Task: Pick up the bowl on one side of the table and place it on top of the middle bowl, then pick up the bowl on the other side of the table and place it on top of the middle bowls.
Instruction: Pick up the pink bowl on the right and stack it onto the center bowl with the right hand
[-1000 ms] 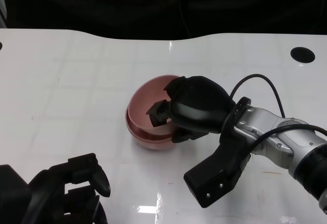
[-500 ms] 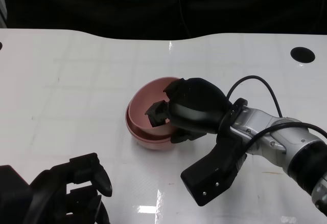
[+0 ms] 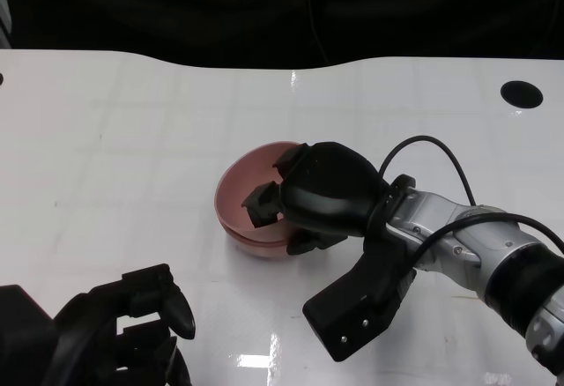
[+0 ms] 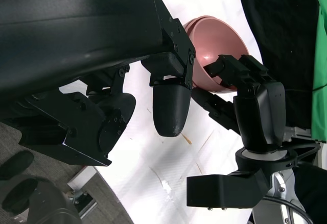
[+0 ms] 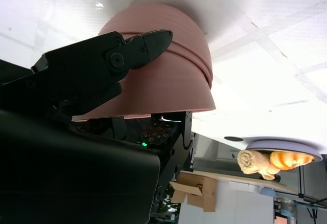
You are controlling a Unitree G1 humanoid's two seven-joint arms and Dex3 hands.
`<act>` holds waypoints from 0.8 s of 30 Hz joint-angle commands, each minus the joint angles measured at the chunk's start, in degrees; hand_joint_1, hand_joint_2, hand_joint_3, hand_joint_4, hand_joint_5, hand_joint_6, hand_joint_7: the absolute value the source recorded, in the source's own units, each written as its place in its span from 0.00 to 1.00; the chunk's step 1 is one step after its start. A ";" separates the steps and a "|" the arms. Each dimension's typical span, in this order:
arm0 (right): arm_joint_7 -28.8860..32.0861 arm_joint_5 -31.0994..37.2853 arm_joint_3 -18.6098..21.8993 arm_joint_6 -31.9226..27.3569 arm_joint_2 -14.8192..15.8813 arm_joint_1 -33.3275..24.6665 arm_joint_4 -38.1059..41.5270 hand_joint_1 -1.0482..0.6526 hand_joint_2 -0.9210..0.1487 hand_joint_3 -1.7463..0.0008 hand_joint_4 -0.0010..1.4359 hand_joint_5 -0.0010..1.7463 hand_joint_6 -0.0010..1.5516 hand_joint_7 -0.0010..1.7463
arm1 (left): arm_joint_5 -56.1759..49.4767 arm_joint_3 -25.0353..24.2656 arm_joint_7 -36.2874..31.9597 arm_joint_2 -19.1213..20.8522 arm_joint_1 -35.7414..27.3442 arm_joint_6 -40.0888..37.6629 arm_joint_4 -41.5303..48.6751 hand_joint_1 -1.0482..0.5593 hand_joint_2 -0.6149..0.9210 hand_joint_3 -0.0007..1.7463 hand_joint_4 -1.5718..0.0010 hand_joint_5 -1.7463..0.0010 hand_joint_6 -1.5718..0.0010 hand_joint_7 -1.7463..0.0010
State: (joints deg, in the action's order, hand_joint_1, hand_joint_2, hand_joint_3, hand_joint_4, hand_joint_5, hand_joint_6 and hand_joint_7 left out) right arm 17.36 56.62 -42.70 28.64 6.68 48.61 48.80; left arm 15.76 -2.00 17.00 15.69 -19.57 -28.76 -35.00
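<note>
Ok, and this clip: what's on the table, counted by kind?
Pink bowls: at least 2, nested in one stack; a third cannot be told.
Black hands: 2, the left hand empty, the right hand gripping the top bowl.
Total: at least 4.

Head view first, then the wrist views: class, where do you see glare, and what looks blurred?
Head view: ceiling light glares off the glossy white table. Left wrist view: the left hand is a dark, soft mass. Right wrist view: the pink bowls are sharp, the table overexposed.
</note>
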 commanded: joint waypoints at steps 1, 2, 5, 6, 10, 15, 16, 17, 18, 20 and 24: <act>-0.19 0.14 -0.46 -0.34 0.13 1.76 0.16 0.44 0.00 0.92 0.58 1.00 0.50 0.59 | -0.11 0.03 -0.62 0.24 -0.38 -0.71 -1.18 0.83 0.88 0.67 0.53 0.00 0.61 0.00; -0.34 0.14 -0.55 -0.44 0.08 1.80 0.15 0.44 0.00 0.91 0.58 1.00 0.53 0.51 | -0.18 0.09 -0.72 0.22 -0.39 -0.82 -1.30 0.83 0.88 0.67 0.52 0.00 0.61 0.00; -0.43 -0.05 -0.73 -0.66 -0.33 1.90 0.48 0.45 0.00 0.93 0.58 1.00 0.55 0.49 | -0.64 0.31 -0.91 0.19 -0.45 -0.82 -1.49 0.83 0.88 0.67 0.52 0.00 0.61 0.00; -0.52 -0.09 -0.77 -0.76 -0.45 1.94 0.58 0.45 0.00 0.94 0.58 1.00 0.56 0.50 | -0.67 0.32 -0.89 0.18 -0.46 -0.78 -1.50 0.83 0.88 0.67 0.52 0.00 0.61 0.00; -0.63 -0.30 -0.77 -0.86 -0.78 1.98 0.78 0.46 0.00 0.95 0.58 1.00 0.53 0.58 | -0.51 0.38 -0.97 -0.07 -0.53 -1.02 -1.72 0.83 0.88 0.68 0.52 0.00 0.61 0.00; -0.06 -0.15 -0.93 -0.95 -1.28 2.50 1.94 0.47 0.01 0.95 0.58 1.00 0.51 0.60 | -0.87 0.64 -1.08 -0.02 -0.55 -1.14 -2.13 0.83 0.88 0.68 0.53 0.00 0.61 0.00; 0.12 -0.21 -0.91 -0.88 -1.40 2.61 2.25 0.47 0.01 0.95 0.58 1.00 0.51 0.61 | -0.81 0.63 -1.12 -0.06 -0.54 -1.29 -2.16 0.83 0.88 0.68 0.53 0.00 0.61 0.00; 0.37 -0.31 -0.85 -0.71 -1.48 2.67 2.52 0.47 0.00 0.96 0.57 1.00 0.53 0.52 | -0.77 0.62 -1.14 -0.09 -0.55 -1.35 -2.12 0.83 0.87 0.68 0.53 0.00 0.61 0.00; 0.28 -0.53 -0.72 -0.64 -1.57 2.71 2.71 0.47 0.00 0.96 0.57 1.00 0.54 0.47 | -0.57 0.53 -0.96 -0.19 -0.57 -1.13 -1.86 0.83 0.87 0.68 0.53 0.00 0.61 0.00; -0.02 -1.12 -0.21 -1.16 -1.83 2.40 2.77 0.47 0.00 0.96 0.57 1.00 0.58 0.38 | -0.50 0.47 -0.74 -0.22 -0.62 -0.77 -1.51 0.83 0.88 0.68 0.53 0.00 0.61 0.00; -7.40 -4.49 1.33 -3.21 -1.91 1.19 1.21 0.27 0.00 0.89 0.38 0.25 0.50 0.04 | -0.98 0.60 -0.57 0.05 -0.67 -0.25 -1.29 0.83 0.87 0.68 0.53 0.00 0.61 0.00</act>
State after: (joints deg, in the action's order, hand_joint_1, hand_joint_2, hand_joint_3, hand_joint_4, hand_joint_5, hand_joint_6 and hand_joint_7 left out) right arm 11.70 53.54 -42.27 25.83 4.54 49.74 50.62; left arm 15.45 -1.27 16.96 15.33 -19.73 -29.51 -36.48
